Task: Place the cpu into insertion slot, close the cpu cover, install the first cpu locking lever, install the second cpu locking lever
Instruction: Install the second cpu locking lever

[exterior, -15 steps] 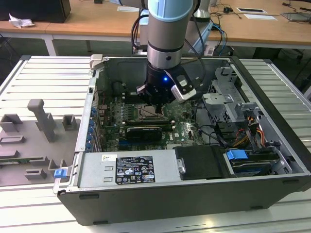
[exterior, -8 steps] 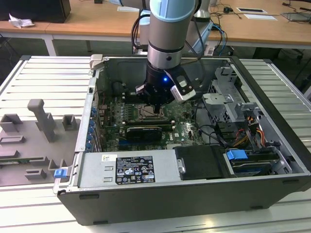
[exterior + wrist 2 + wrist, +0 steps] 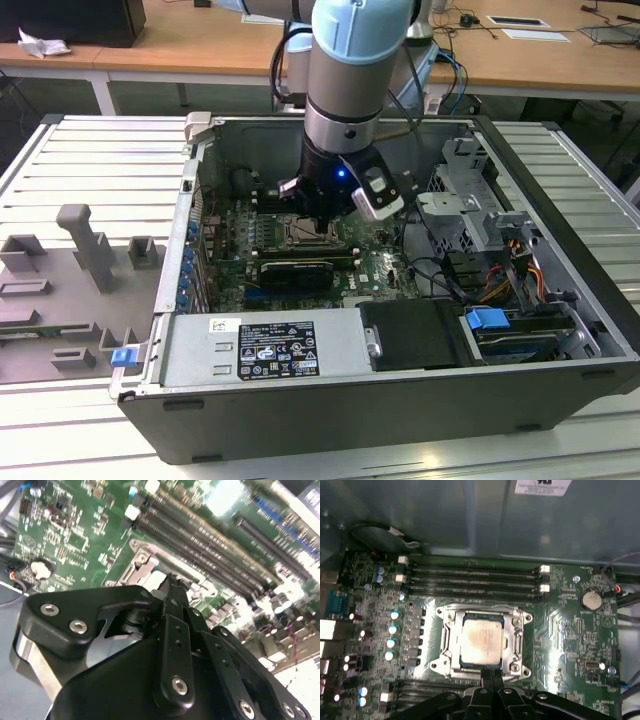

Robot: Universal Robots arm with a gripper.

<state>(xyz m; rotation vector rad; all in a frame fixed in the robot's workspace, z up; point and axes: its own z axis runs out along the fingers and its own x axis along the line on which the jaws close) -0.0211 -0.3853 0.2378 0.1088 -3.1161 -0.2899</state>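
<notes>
The cpu (image 3: 480,639), a pale square chip, lies flat in the insertion slot (image 3: 481,642) on the green motherboard. The cpu cover (image 3: 451,635), a metal frame with an open window, lies down around it. My gripper (image 3: 490,674) is shut with its two black fingers pressed together and nothing between them. Its tips sit right at the socket's edge, on a side next to memory slots. In the second wrist view the fingertips (image 3: 172,587) hang just over the socket's metal frame (image 3: 147,565). In the exterior view the gripper (image 3: 318,215) hangs inside the open computer case over the socket (image 3: 300,234).
Memory slots (image 3: 470,577) run along two opposite sides of the socket, and a round coin battery (image 3: 591,600) sits beyond them. A long black card (image 3: 296,272), a drive cage (image 3: 470,205) and loose cables (image 3: 440,275) crowd the case. A grey fixture tray (image 3: 70,290) lies at the exterior view's left.
</notes>
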